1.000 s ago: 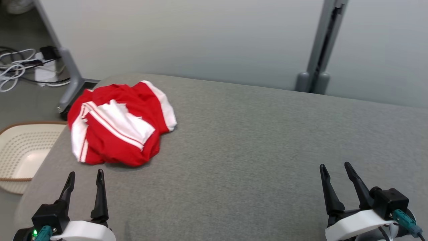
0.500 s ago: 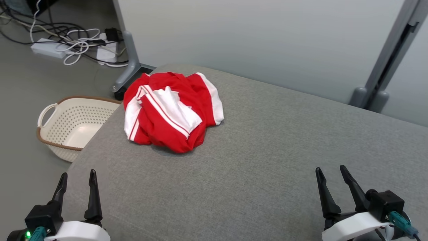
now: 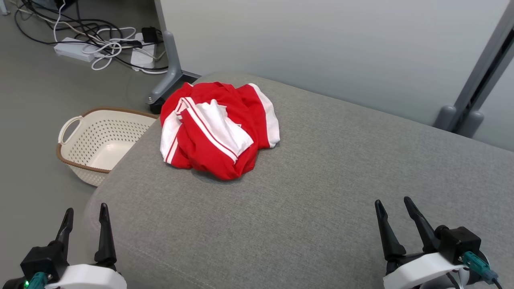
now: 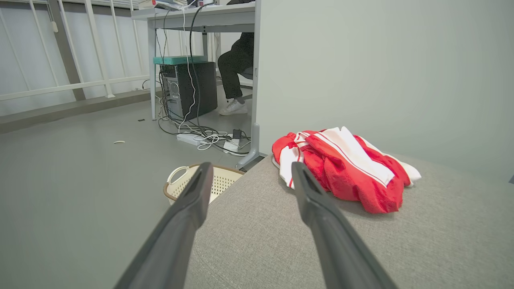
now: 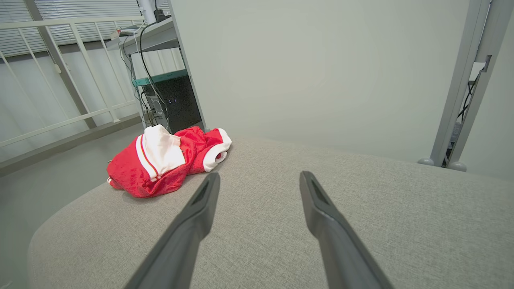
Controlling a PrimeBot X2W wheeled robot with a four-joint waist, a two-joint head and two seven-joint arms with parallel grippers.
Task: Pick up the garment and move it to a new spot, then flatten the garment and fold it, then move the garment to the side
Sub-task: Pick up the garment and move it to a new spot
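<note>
Both grippers are fully open, and nothing is between their fingers. In the head view the left gripper [image 3: 86,208] is at the lower left, at the near left corner of the grey padded surface [image 3: 321,180]. The right gripper [image 3: 392,200] is at the lower right, above the same surface. The garment [image 3: 217,128] is red with white bands and thin white stripes. It lies in a crumpled heap near the far left corner of the surface, well apart from both grippers. In the left wrist view the garment [image 4: 345,168] is ahead and a little to the right of the fingers. In the right wrist view it [image 5: 160,160] is far to the left. A cream basket [image 3: 100,132] with a brown rim stands on the floor just beside the left edge of the surface. Behind the basket, some cables [image 3: 100,44] lie on the floor.
</note>
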